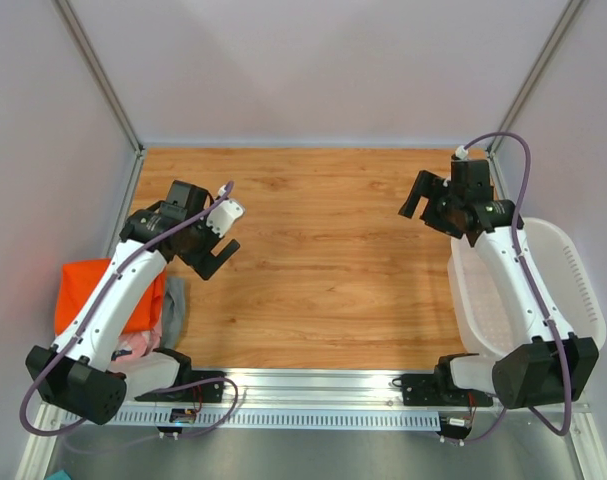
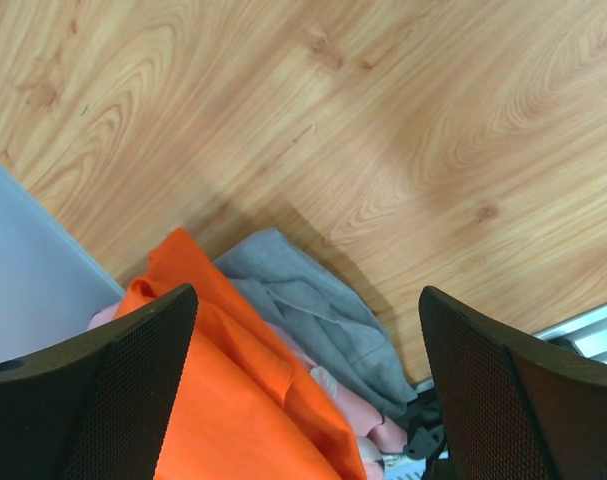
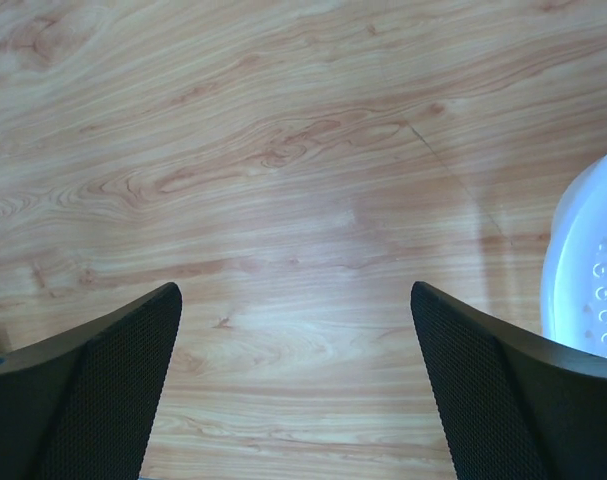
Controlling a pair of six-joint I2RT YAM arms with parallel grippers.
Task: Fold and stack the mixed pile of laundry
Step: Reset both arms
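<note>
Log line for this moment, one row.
left end effector: open, empty | right end effector: open, empty | pile: left side, orange on top, grey and pink under | basket: right side

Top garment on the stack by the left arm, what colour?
A bright orange cloth garment; clearest in the left wrist view.

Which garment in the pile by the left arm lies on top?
The bright orange garment. It lies over the rest and shows the largest area, while the grey garment and the pink garment only peek out along its edge.
</note>
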